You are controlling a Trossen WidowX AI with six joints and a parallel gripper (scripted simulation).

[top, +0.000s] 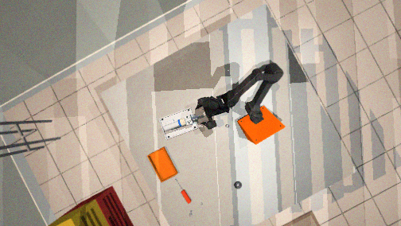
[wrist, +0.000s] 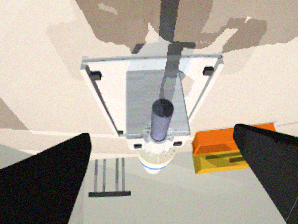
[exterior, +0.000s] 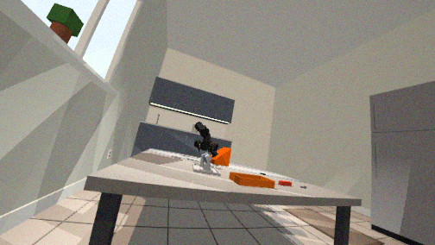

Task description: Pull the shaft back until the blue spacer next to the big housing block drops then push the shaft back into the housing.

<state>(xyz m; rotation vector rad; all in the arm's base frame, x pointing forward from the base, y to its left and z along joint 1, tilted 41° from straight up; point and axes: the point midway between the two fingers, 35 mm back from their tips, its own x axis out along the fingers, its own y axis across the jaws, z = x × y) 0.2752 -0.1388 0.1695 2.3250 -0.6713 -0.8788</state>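
Note:
The white fixture plate (top: 173, 116) (wrist: 109, 90) lies on the table and carries a pale cylindrical assembly. A blue ring (top: 180, 122) (wrist: 153, 167) shows around the assembly; only its edge shows in the wrist view. The grey-violet shaft (wrist: 161, 120) points toward the wrist camera with its dark round end. It runs into a pale mount; how deep it sits in the housing cannot be told. My gripper (top: 200, 115) (wrist: 164, 135) is wide open and empty, with one finger to each side of the shaft end, touching nothing visible. The other spacers cannot be told apart.
An orange tray (top: 162, 164) (exterior: 252, 180) stands beside the plate, with a red-handled tool (top: 186, 196) (exterior: 285, 183) beyond it. An orange wedge-shaped block (top: 262, 125) (exterior: 223, 156) stands by the arm's base. A small dark ring (top: 238, 185) lies on the table.

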